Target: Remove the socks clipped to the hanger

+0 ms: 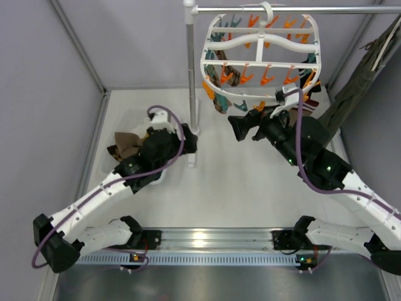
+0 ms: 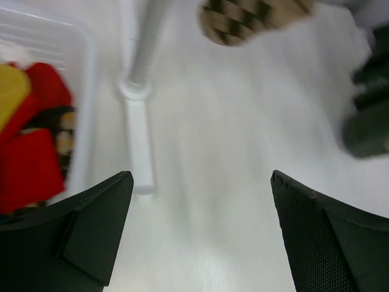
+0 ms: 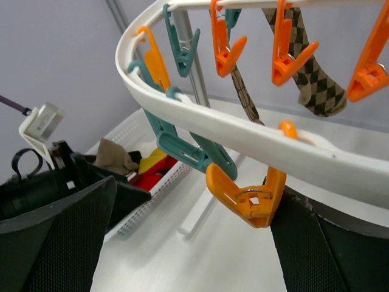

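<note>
The hanger [image 1: 260, 59] hangs by its hook from the rail [image 1: 294, 9] at the far side of the table [image 1: 238, 188], just right of the upright pole [image 1: 190, 69]; an argyle sock [image 1: 219, 103] dangles clipped under its near-left edge. The right gripper [image 1: 237, 128] sits just below that near rim with its fingers pointing left. In its wrist view the two fingers [image 3: 55, 243] stand wide apart with nothing between the pads; the white rim of the hanger [image 3: 243, 134] sweeps across above them. An orange clip [image 3: 249, 198] hangs from that rim in the gap, nearer the right finger and touching neither that can be seen; a teal clip [image 3: 188, 146] lies along the rim just left of it. The argyle sock [image 3: 319, 85] hangs from clips on a bar farther back, above and beyond the fingertips and apart from them. The left gripper [image 1: 187, 143] is well above the table beside the foot of the pole, well apart from the hanger; its fingers [image 2: 91, 231] are also spread wide and hold nothing, with bare table between them. In that blurred view the white basket [image 2: 91, 73] lies to the left of the fingers, with red and yellow cloth inside; the toe of the argyle sock [image 2: 255, 18] shows at the top edge, far beyond the fingertips. From above, a heap of brown socks [image 1: 125, 147] rests in the basket just left of the left gripper; an olive garment [image 1: 363, 75] hangs at the right, away from both arms.
</note>
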Controlling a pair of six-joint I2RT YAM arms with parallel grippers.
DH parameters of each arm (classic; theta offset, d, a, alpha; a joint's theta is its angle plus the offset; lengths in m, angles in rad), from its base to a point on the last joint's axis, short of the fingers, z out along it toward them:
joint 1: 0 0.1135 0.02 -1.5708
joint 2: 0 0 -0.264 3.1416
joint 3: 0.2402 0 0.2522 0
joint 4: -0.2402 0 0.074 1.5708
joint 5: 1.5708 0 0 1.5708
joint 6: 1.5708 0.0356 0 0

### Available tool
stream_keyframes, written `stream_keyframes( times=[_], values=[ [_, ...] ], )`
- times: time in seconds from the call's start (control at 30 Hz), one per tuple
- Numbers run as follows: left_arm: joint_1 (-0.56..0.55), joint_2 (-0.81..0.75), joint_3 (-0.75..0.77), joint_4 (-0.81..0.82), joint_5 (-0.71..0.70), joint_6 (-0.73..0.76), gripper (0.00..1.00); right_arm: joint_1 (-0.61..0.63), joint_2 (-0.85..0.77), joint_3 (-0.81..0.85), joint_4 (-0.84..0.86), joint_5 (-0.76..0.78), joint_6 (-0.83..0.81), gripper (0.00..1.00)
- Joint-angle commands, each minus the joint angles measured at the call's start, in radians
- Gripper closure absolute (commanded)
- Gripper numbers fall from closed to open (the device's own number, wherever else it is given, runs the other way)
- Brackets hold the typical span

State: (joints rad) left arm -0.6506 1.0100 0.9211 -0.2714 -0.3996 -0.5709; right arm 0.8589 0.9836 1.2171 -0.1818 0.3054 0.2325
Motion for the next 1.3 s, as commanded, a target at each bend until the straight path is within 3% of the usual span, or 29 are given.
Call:
stream_keyframes(
  times=[0.0, 0.13, 0.33, 0.53, 0.67, 0.77, 0.93, 1.0, 1.13, 1.27],
  values=[
    [-0.211, 0.027, 0.052, 0.056, -0.102, 0.083, 0.01, -0.006, -0.069, 0.019, -0.157, -0.073, 0.018, 0.01],
    [-0.403, 0.039, -0.010, 0.237, -0.027, 0.158, 0.01, -0.006, -0.149, 0.039, -0.353, -0.092, -0.012, 0.00],
    [-0.526, 0.136, -0.050, 0.461, 0.108, 0.241, 0.02, -0.008, -0.264, 0.016, -0.485, -0.129, -0.038, 0.01],
    [-0.537, 0.268, -0.025, 0.574, 0.251, 0.230, 0.01, -0.006, -0.348, -0.004, -0.541, 0.134, -0.024, 0.01],
    [-0.561, 0.346, 0.024, 0.604, 0.260, 0.236, 0.01, -0.008, -0.388, -0.047, -0.558, 0.445, -0.012, 0.00],
    [-0.592, 0.369, 0.036, 0.604, 0.217, 0.236, 0.01, -0.008, -0.407, -0.126, -0.521, 0.570, -0.031, 0.01],
    [-0.603, 0.349, 0.009, 0.598, 0.087, 0.197, 0.01, -0.038, -0.378, -0.182, -0.502, 0.546, 0.001, 0.01],
    [-0.603, 0.320, -0.010, 0.574, 0.003, 0.177, 0.01, -0.079, -0.359, -0.183, -0.495, 0.438, 0.020, 0.01],
    [-0.600, 0.291, 0.025, 0.381, -0.136, 0.137, 0.02, -0.317, -0.309, -0.232, -0.429, 0.203, 0.028, 0.01],
    [-0.587, 0.259, 0.021, 0.276, -0.215, 0.115, 0.01, -0.478, -0.341, -0.346, -0.300, -0.035, -0.002, 0.01]
  ],
)
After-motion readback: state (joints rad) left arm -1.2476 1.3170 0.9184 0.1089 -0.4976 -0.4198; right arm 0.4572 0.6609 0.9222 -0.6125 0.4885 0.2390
